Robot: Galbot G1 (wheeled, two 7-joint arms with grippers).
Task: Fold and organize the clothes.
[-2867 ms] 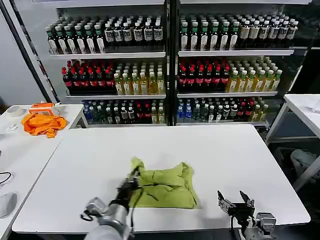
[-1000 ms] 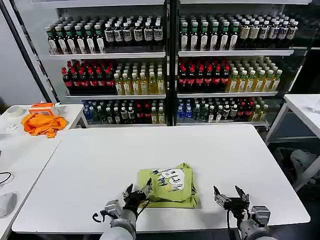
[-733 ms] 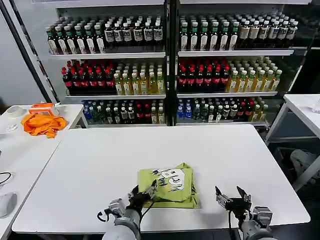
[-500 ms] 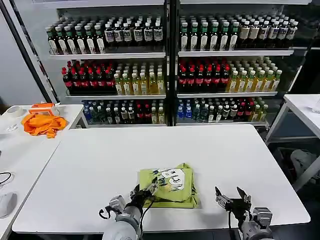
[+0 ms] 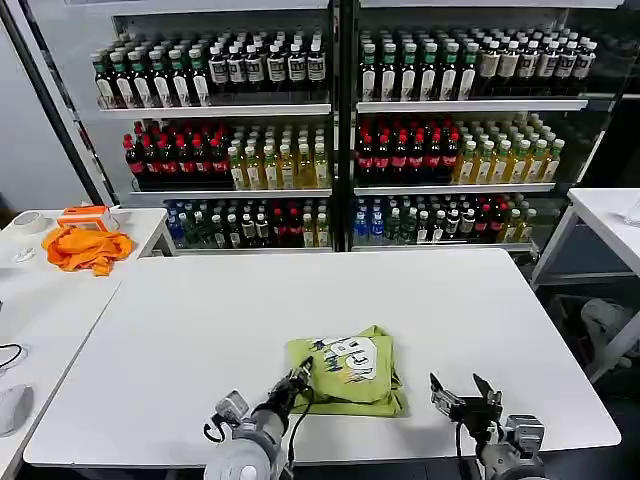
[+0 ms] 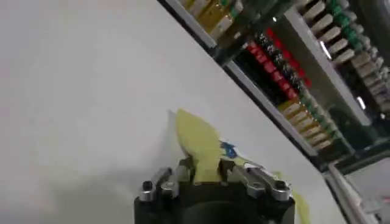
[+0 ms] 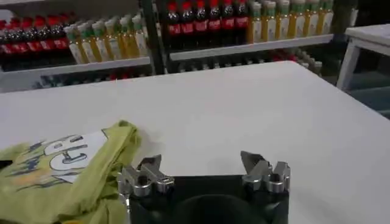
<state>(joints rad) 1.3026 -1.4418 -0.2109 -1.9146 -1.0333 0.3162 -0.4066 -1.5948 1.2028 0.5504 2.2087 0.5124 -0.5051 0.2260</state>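
One folded green T-shirt [image 5: 347, 371] lies on the white table [image 5: 200, 330]; the left gripper [image 5: 301, 379] pinches its edge to drag it, while the right gripper [image 5: 467, 399] waits, spread open.

The left gripper [image 5: 300, 381], nearest the T-shirt [image 5: 352, 368], has black fingers mounted on silver metal brackets held by small dark screws, on a round black base; behind it the wrist is a grey cylinder with a thin black cable looping beside it. The right gripper [image 5: 467, 392], farther from the T-shirt, matches it: black fingers, silver screwed brackets, grey wrist
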